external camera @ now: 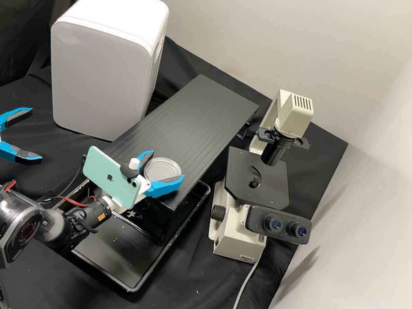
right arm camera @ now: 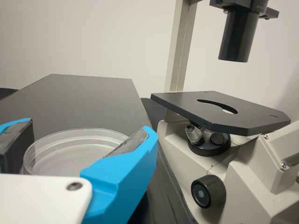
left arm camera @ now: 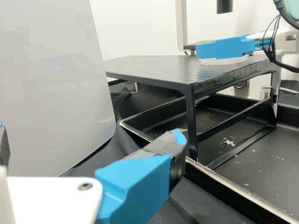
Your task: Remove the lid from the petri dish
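The clear round plastic petri dish (external camera: 162, 171) sits on the black ridged metal shelf (external camera: 195, 110), in the middle of the frame. The right gripper (external camera: 167, 165) squeezes it from both sides. The left gripper (external camera: 36, 134), at the upper left, is spread wide and holds nothing.

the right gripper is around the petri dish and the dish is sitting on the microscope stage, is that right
Not quite. The right gripper is around the petri dish, but the dish sits on the black ribbed shelf, not on the microscope stage. The microscope stands apart, beside the shelf. The high view shows this.
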### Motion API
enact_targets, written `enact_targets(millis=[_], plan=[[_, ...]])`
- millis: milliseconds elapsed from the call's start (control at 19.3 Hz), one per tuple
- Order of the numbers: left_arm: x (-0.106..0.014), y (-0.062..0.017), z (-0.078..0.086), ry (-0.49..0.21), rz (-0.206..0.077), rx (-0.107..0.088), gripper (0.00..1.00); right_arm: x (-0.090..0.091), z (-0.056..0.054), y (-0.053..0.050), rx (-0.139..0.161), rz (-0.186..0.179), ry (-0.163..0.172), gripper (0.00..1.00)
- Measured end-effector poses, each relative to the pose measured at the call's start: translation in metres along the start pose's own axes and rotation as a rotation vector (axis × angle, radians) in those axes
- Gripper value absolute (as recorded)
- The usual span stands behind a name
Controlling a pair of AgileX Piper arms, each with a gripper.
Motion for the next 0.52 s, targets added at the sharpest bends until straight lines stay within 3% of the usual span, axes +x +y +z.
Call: enact_targets(millis=[311, 519], plan=[[0.000, -0.0016, 0.000, 0.002, -0.007, -0.001, 1.00, -0.007, 0.001, 0.010, 0.004, 0.029, -0.002, 0.00], [0.001, -0.0023, 0.000, 0.002, -0.010, -0.001, 1.00, -0.014, -0.003, 0.023, 0.021, 0.077, 0.008, 0.00]])
